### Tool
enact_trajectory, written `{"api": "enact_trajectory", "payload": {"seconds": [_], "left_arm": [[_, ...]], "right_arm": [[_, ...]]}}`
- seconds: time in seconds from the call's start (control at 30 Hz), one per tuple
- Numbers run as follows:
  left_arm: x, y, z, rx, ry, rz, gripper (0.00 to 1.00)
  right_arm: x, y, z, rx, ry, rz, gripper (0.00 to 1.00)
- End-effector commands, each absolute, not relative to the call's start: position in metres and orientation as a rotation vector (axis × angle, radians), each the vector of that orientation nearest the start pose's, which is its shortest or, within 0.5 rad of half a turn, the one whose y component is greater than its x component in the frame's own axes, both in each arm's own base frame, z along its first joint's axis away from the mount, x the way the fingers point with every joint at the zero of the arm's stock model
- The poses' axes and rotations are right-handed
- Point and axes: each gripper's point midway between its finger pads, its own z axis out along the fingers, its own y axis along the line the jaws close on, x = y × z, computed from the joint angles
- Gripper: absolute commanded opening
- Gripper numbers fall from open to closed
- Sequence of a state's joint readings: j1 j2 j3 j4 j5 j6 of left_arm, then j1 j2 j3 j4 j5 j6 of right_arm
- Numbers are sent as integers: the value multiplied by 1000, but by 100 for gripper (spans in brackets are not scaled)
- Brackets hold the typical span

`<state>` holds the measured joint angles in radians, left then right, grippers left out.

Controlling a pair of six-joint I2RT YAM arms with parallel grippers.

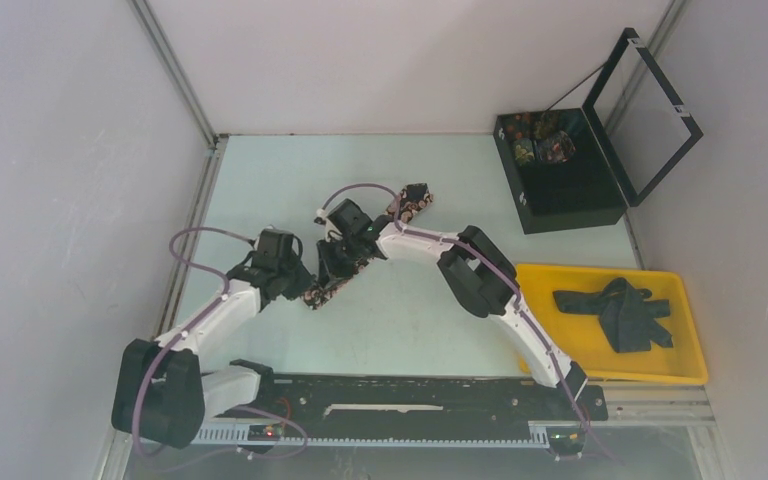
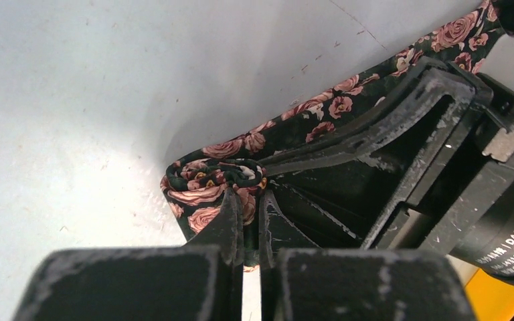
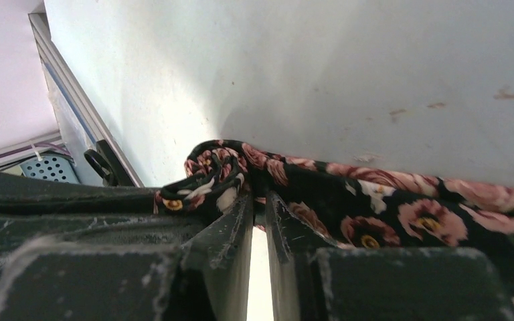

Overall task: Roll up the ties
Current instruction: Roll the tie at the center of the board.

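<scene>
On table (image 1: 410, 330), black tie (image 2: 321, 110), pink roses, end bunched

The top view sits high above and behind the arm bases, tilted steeply down and far enough off to take in the whole table (image 1: 290, 180). The bases are at 6 o'clock, the yellow tray (image 1: 680, 300) at 4 and the black box (image 1: 570, 200) at 2. The left wrist view sits low behind the left gripper (image 2: 249, 192), looking along its fingers, very near the tabletop. The right wrist view sits equally low and close behind the right gripper (image 3: 259, 200). Both wrist views share the bunched end of the floral tie (image 2: 207, 197), which is at the centre of the top view. The right arm's fingers fill the left wrist view at 3 o'clock.
</scene>
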<state>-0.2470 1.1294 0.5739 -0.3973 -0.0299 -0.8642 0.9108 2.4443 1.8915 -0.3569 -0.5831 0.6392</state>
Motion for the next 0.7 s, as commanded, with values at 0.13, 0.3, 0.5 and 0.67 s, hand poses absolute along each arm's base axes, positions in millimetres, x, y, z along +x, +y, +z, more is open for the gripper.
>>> {"api": "enact_trajectory", "payload": {"seconds": [0.13, 0.3, 0.5, 0.67], "left_arm": [[280, -94, 58, -800, 2395, -373, 0], [281, -95, 51, -806, 2417, -355, 0], [284, -100, 52, -795, 2417, -376, 15], [286, -102, 62, -781, 2395, -396, 35]], "right_arm": [[265, 489, 52, -644, 2696, 1245, 17], [271, 477, 53, -619, 2699, 1220, 17], [270, 469, 53, -609, 2701, 1203, 17], [265, 466, 56, -612, 2696, 1186, 17]]}}
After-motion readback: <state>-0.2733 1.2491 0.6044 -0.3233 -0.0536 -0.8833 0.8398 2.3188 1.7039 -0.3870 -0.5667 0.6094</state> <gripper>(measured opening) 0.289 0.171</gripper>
